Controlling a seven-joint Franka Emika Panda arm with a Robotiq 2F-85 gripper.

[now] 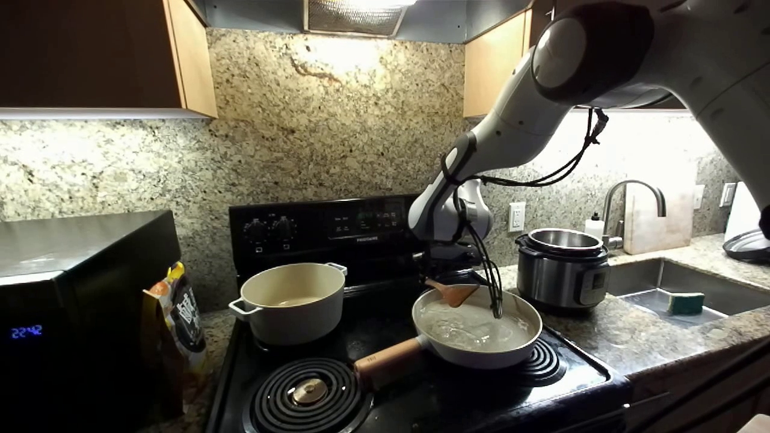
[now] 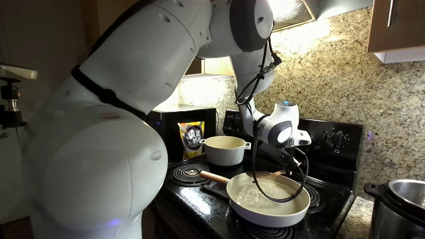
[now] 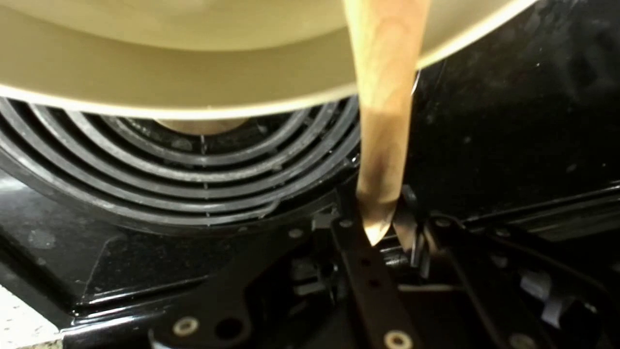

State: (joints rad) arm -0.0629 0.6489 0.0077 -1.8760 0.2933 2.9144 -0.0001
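The arm (image 1: 523, 132) arches high at its elbow, then slopes down, its wrist low over the back of one stove (image 1: 433, 403). One microwave (image 1: 72, 361) and one pressure cooker (image 1: 553, 279) flank the stove. On it are one deep pot (image 1: 298, 328) and one frying pan (image 1: 481, 359), which contains clear liquid (image 1: 469, 334). One gripper (image 3: 382, 218), just outside the pan's rim, is clenched on the handle end of one wooden spatula (image 1: 460, 294); the spatula reaches out over that rim.
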